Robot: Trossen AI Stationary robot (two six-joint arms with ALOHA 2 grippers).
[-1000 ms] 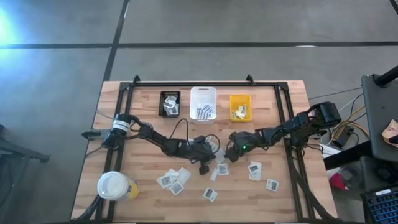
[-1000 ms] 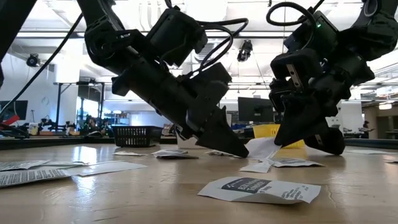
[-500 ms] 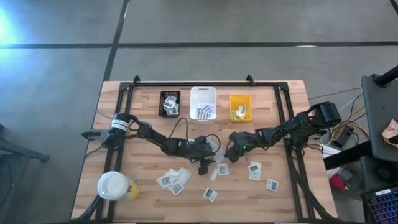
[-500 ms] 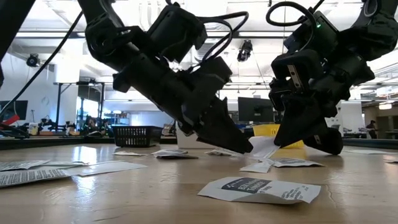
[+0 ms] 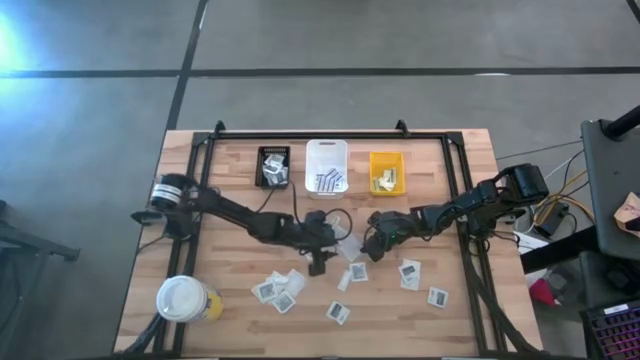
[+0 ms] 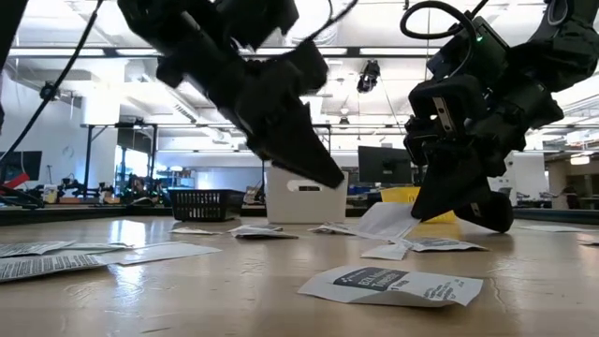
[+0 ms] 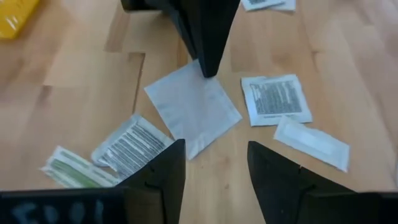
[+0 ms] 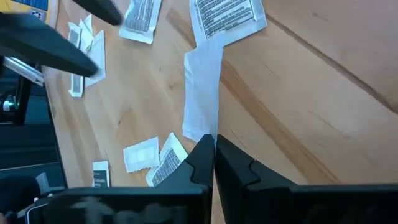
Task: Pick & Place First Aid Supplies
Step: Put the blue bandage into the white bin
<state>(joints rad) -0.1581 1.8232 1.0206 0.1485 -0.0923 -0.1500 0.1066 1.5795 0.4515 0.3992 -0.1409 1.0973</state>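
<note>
A plain white square packet (image 7: pixel 193 109) lies in the middle of the table (image 5: pixel 230 290), one corner pinched in the right pincer (image 8: pixel 214 149), whose two fingers are pressed together on it; the rest of the packet droops onto the wood. The left pincer (image 7: pixel 211 158) hovers just above the same packet with its fingers spread apart and nothing between them. Around this packet lie more first aid supplies: a printed white packet (image 7: pixel 275 99), a narrow pale packet (image 7: pixel 311 142), a barcode-striped packet (image 7: pixel 130 148) and a yellow-green strip (image 7: pixel 74 171). In the high view, further packets are scattered toward the near edge, among them a loose cluster of packets (image 5: pixel 280 288) and a lone packet (image 5: pixel 437 296) off to the right. At the far side stand three bins, the black bin (image 5: pixel 273 166), the white bin (image 5: pixel 326 166) and the yellow bin (image 5: pixel 386 172), each already holding a few items, so sorting looks partly done, with roughly ten packets left on the table. A large lidded cup (image 5: pixel 183 298) stands near the left front corner. What exactly sits in each bin is too small to make out. The low view hides the pinch point behind the right arm's dark housing, and the print on the packets cannot be read.
</note>
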